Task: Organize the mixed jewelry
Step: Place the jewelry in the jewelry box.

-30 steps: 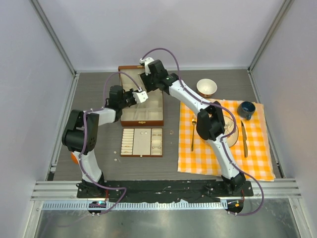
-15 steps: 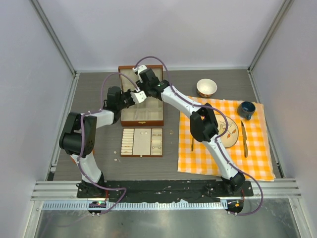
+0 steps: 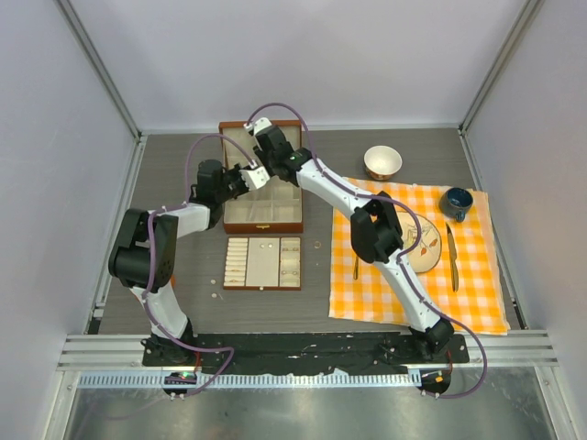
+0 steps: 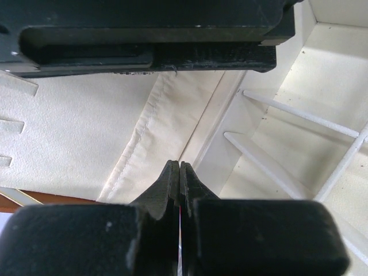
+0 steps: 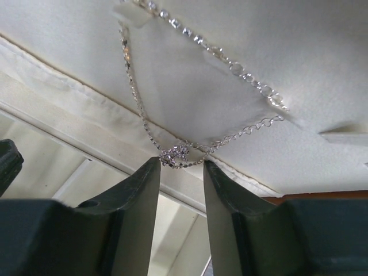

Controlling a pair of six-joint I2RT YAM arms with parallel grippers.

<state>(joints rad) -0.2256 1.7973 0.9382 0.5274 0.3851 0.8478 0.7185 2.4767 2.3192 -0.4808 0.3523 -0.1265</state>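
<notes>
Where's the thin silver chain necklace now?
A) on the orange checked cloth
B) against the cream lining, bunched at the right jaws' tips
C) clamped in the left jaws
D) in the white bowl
B: the thin silver chain necklace hangs against cream fabric lining, its bunch at the right gripper's parted jaws.

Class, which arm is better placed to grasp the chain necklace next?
Right: the right gripper is open, the chain necklace right at its jaws; the left gripper is shut, no jewelry in its view.

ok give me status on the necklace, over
left gripper shut, nothing seen held. right gripper open, tips either side of the chain necklace on the box's cream lid lining. only the left gripper close alongside.
</notes>
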